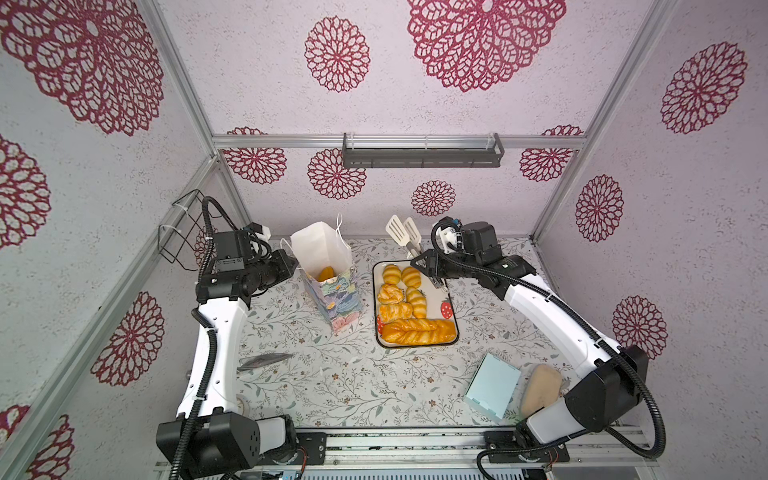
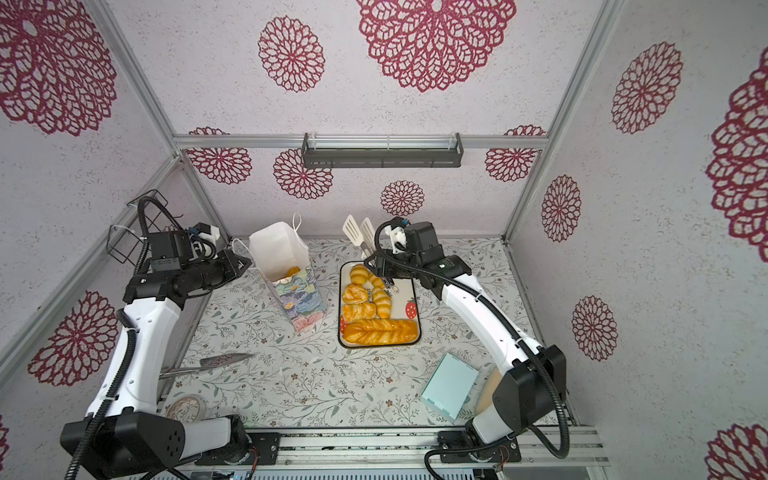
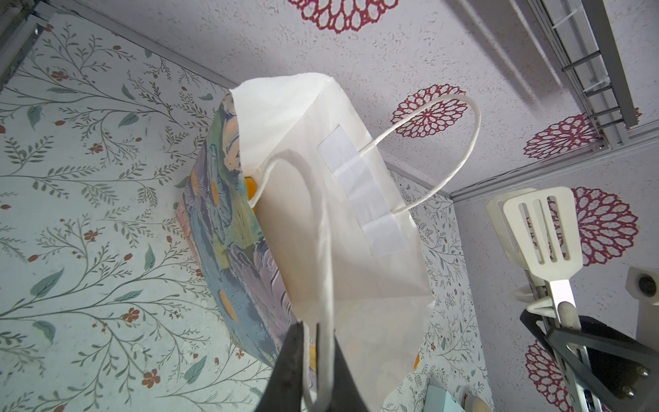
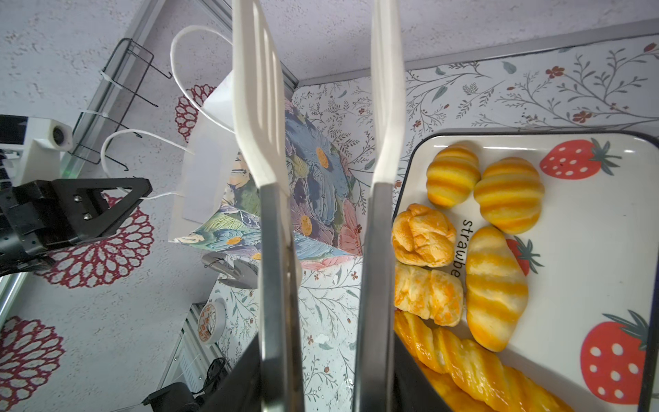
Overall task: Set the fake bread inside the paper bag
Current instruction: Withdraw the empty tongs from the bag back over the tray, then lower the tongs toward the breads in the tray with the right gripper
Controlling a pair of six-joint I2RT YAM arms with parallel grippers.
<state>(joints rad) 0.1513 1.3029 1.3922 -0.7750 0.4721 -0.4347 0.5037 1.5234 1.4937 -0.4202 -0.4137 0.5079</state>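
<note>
Lettering on the tray (image 4: 588, 228) reads "strawbe", with the rest covered by bread (image 1: 391, 294); red strawberries are printed around it. No other writing can be read.

All the bread is glossy golden-yellow. 6 pieces lie on the tray: 2 striped rolls at the far end, a knotted bun, a striped croissant, a flaky pastry and 1 long braided loaf (image 1: 417, 331) across the near end. 1 more orange piece (image 1: 326, 273) shows at the bottom of the bag (image 1: 338, 303). That bag stands open just left of the tray. It is white inside, has blue, purple and pink painted flowers outside, and carries 2 thin white cord handles.

At the bag's rim the left gripper (image 3: 313, 335) is closed on 1 handle (image 3: 322, 228), pinching the cord. Over the tray's far end the right gripper (image 1: 423, 262) grips tongs (image 1: 401, 230) by their steel arms. Their white slotted blades stand apart, pointing up toward the back wall, with nothing between them.

Covering the table (image 1: 374, 386) is a pale cloth of green sprigs and small red blossoms. Pale, rough-textured walls carry crimson lace rosettes and are framed in aluminium rails. A grey rack (image 1: 422, 157) hangs on the back wall. A light blue box (image 1: 492, 384) lies near the front right.
</note>
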